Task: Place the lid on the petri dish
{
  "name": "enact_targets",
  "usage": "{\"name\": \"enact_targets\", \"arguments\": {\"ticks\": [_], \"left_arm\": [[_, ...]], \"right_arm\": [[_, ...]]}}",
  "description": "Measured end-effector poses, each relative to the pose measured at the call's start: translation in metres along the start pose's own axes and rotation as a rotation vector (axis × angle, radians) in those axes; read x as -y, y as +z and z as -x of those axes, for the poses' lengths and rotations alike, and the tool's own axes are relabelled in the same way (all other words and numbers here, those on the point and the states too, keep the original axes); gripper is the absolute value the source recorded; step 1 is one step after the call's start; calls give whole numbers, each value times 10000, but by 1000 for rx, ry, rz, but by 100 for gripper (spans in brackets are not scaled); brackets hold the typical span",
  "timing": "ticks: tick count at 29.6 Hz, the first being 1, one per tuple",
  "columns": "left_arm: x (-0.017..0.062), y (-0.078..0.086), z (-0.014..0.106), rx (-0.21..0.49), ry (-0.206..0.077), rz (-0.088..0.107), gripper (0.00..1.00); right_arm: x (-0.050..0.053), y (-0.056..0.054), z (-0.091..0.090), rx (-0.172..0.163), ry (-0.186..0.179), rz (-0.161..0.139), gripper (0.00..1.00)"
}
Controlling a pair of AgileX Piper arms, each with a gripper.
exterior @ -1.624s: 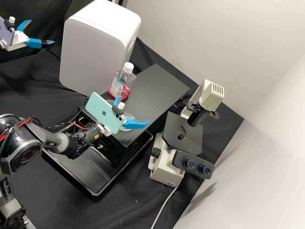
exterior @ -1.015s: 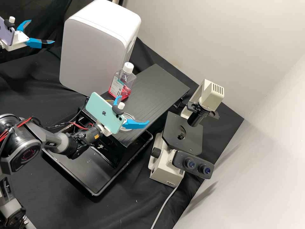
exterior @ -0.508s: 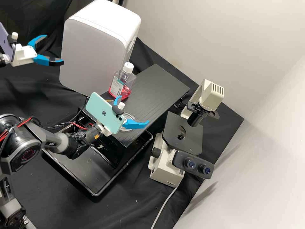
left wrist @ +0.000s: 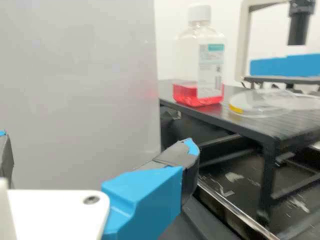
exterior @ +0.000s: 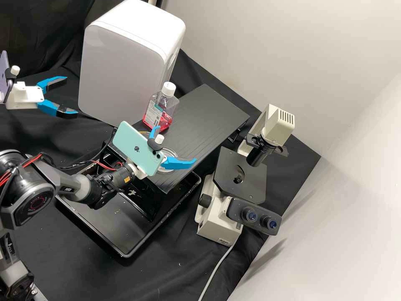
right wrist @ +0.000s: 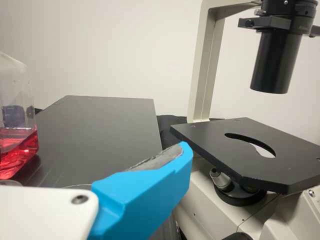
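Above the petri dish (left wrist: 260, 102) hovers the right gripper (exterior: 175, 144), jaws spread; the left gripper (exterior: 71, 95), jaws likewise released, hangs far left.

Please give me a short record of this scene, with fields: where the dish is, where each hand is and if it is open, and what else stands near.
petri dish: flat on the black platform, near the bottle
lid: cannot tell whether it is on the dish
right hand: open, above the petri dish, one finger to each side
left hand: open, beside the white box, away from the platform
bottle: upright, red liquid, white cap
microscope: on the bench beside the platform
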Motion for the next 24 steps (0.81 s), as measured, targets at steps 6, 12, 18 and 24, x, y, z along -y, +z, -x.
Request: {"name": "enact_targets", "arguments": {"ticks": [6, 12, 18, 24], "left_arm": [[-4, 60, 149, 45, -13, 24, 100], [20, 123, 242, 83, -31, 25, 100], [62, 194, 286, 131, -56, 13, 100], [101, 283, 350, 174, -78, 37, 100]], "right_arm": [[0, 0, 0, 0, 0, 0, 100], [0, 0, 0, 0, 0, 0, 100], [0, 0, 0, 0, 0, 0, 100], [0, 0, 0, 0, 0, 0, 100]]}}
